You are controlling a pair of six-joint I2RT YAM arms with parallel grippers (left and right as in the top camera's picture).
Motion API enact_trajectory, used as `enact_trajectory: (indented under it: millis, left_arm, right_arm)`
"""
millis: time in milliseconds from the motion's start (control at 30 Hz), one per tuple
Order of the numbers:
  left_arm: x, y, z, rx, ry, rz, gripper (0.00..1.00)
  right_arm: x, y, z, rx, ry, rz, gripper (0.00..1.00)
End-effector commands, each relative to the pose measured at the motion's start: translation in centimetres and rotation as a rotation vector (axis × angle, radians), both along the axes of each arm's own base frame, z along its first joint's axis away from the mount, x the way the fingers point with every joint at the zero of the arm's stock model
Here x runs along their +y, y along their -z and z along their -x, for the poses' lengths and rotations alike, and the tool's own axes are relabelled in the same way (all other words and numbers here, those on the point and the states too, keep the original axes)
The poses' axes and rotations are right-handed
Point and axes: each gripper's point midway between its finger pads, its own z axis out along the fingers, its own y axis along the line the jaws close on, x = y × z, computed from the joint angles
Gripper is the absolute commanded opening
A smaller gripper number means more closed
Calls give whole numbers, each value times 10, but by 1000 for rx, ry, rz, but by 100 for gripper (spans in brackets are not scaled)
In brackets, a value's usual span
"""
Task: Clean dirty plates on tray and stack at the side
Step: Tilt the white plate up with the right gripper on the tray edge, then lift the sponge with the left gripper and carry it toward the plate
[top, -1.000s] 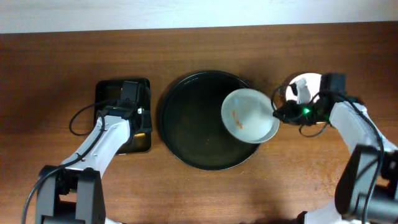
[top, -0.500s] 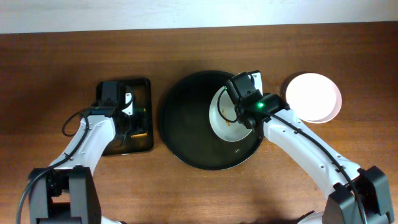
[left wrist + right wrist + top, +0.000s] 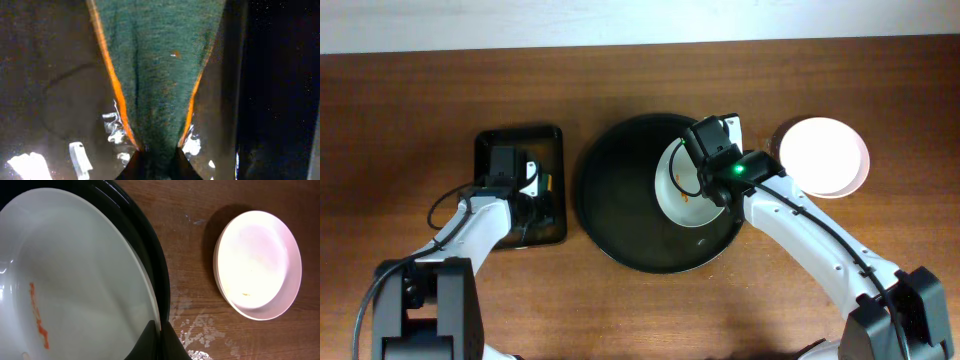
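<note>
A white plate [image 3: 676, 196] [image 3: 85, 265] with an orange-red smear [image 3: 38, 316] is held up over the right part of the round black tray [image 3: 620, 200] [image 3: 153, 255]. My right gripper [image 3: 715, 172] [image 3: 161, 331] is shut on this plate's right rim. One more white plate sits on the table to the right of the tray. My left gripper [image 3: 523, 188] [image 3: 155, 161] is over the small rectangular tray, shut on a green sponge [image 3: 156, 60] with an orange edge.
The small rectangular black tray [image 3: 520, 137] sits left of the round tray, its wet floor [image 3: 55, 100] showing in the left wrist view. Wet streaks [image 3: 200, 325] mark the wooden table [image 3: 420, 100] between the round tray and the other plate.
My left gripper has closed on the sponge in the small tray. The right arm has swung in over the round tray, and the smeared plate is now held a bit further left.
</note>
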Motion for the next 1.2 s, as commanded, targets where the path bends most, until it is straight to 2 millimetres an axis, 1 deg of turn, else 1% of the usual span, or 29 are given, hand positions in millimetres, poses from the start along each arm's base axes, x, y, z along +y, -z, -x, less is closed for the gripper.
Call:
enact_trajectory:
  millis: [0, 33, 67, 100, 133, 167, 233, 333, 433, 467, 500, 533, 567, 600, 633, 733, 767, 800, 833, 867, 1000, 1033, 1100, 1133, 1167]
  left_arm:
    - [5, -3, 6, 19, -6, -23, 0]
    - [6, -14, 5, 11, -8, -28, 4]
    - [8, -29, 5, -4, -11, -38, 41]
    - [9, -39, 4, -23, -14, -45, 71]
    - [12, -47, 2, -46, -20, -61, 87]
    - [18, -54, -2, -74, -32, -91, 95]
    - [19, -60, -11, -121, -39, -99, 95]
    - [19, -53, -22, -142, -49, -95, 93]
    - [16, -21, -26, -86, -41, -82, 89]
    - [15, -13, -27, -74, -39, -77, 83]
    - [15, -7, -28, -65, -38, -77, 79]
    - [15, -1, -29, -58, -37, -77, 70]
    - [15, 2, -29, -55, -37, -77, 57]
    - [15, 2, -30, -57, -38, -82, 22]
    - [16, -1, -33, -71, -41, -85, 0]
    - [16, -16, -40, -110, -42, -82, 1]
    - [16, -19, -39, -112, -42, -82, 16]
    - [17, -23, -38, -113, -44, -85, 56]
    - [17, -26, -38, -118, -44, -85, 70]
    - [17, -26, -38, -118, -44, -85, 73]
    - [16, -20, -33, -105, -43, -85, 74]
    - [16, -15, -30, -98, -41, -86, 71]
    - [16, -4, -25, -68, -39, -87, 52]
    - [16, 0, -24, -57, -39, -87, 40]
    - [16, 0, -24, -56, -39, -87, 31]
  right_arm:
    - [2, -14, -5, -46, 14, -29, 4]
    - [2, -14, -5, -46, 14, -29, 4]
    - [2, -14, -6, -49, 14, -31, 4]
    - [3, -15, -7, -56, 14, -35, 4]
    - [4, -16, -9, -64, 14, -40, 4]
    - [7, -17, -11, -74, 11, -52, 4]
    - [11, -16, -12, -71, -1, -79, 4]
    - [13, -14, -11, -63, -6, -90, 4]
    - [12, -14, -10, -57, -4, -85, 4]
    - [11, -14, -11, -57, -1, -86, 4]
    - [10, -14, -11, -57, 2, -86, 4]
    - [8, -14, -11, -57, 7, -86, 4]
    - [7, -14, -11, -57, 8, -86, 4]
    - [7, -14, -11, -57, 8, -86, 4]
    - [8, -14, -11, -57, 7, -86, 4]
    - [7, -13, -10, -51, 8, -83, 4]
    - [7, -12, -9, -47, 8, -80, 4]
    - [6, -12, -9, -44, 7, -79, 4]
    - [6, -12, -9, -44, 7, -79, 4]
    - [6, -12, -9, -44, 8, -79, 4]
    - [8, -11, -8, -35, 1, -90, 4]
    - [8, -10, -7, -31, 2, -88, 4]
    - [8, -10, -7, -31, 2, -87, 4]
    - [8, -10, -7, -30, 2, -87, 4]
    - [8, -10, -7, -30, 2, -87, 4]
